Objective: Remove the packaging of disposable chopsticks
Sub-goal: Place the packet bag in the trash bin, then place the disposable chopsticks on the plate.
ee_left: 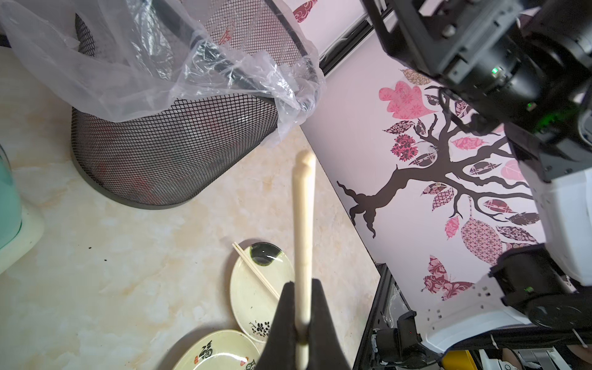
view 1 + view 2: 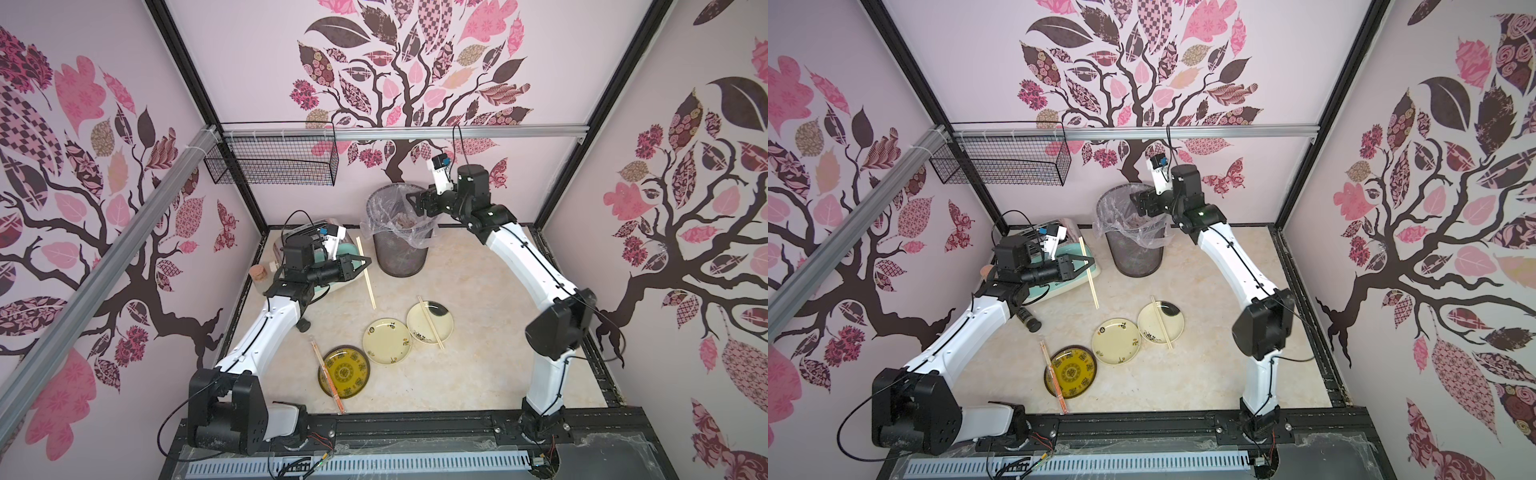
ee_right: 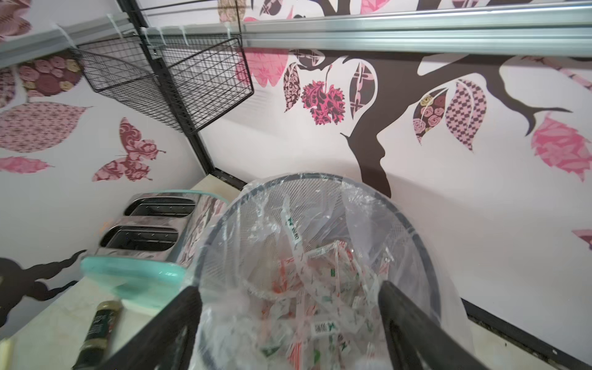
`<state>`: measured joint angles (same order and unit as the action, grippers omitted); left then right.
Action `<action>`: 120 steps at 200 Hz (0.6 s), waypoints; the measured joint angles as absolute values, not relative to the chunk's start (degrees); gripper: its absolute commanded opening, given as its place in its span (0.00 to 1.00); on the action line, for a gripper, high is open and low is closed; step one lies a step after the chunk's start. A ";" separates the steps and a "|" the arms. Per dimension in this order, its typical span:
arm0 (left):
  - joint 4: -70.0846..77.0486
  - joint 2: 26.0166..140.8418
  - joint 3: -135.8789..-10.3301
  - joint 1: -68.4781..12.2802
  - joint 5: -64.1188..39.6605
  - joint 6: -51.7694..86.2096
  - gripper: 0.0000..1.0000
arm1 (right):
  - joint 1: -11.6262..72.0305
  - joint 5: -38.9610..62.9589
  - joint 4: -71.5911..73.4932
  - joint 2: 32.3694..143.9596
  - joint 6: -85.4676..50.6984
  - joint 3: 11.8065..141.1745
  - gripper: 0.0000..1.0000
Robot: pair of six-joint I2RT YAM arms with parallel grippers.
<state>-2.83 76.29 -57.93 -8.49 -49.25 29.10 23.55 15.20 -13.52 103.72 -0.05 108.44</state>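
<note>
Handling, judged: the orange-red sleeve (image 2: 329,377) looks like thin, limp, slippery film, nearly weightless and quick to crumple; the sticks inside it are light and stiff but thin enough to snap or slide; best pinch the film at one end, clear of the wood, and the sticks at the other end.

Location: this sleeved pair lies across the rim of the dark plate (image 2: 351,376), near the front edge of the table (image 2: 478,374), left of its middle; discarded sleeves (image 3: 293,238) lie inside the mesh bin (image 2: 399,257) at the middle of the far edge; a second bare pair (image 2: 430,322) rests on the pale plate (image 2: 442,330).

Left gripper (image 1: 296,320): clamped tight on a bare pair of chopsticks (image 1: 304,224), above the table beside the bin.

Right gripper (image 3: 288,291): jaws spread wide over the bin's mouth; nothing between them, nothing touched.
</note>
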 measured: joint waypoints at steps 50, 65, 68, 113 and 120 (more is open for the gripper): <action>-2.39 76.29 -57.14 -8.49 -48.99 29.80 0.00 | 23.53 18.81 -0.49 78.08 -6.00 73.12 0.86; -2.37 76.34 -57.12 -8.49 -48.80 30.02 0.00 | 23.62 20.47 2.85 74.15 -9.08 65.08 0.85; -2.33 76.36 -57.10 -8.49 -48.77 30.02 0.00 | 23.70 20.80 3.18 73.54 -9.72 63.59 0.84; -2.76 77.52 -57.08 -9.65 -47.22 29.47 0.00 | 30.44 21.89 6.48 67.09 -12.73 44.07 0.84; -3.20 77.82 -57.08 -10.39 -46.63 29.17 0.00 | 31.92 21.96 6.83 66.26 -12.71 41.82 0.83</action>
<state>-3.20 77.82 -57.08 -10.39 -46.63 29.17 31.92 21.96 6.83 66.26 -12.71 41.82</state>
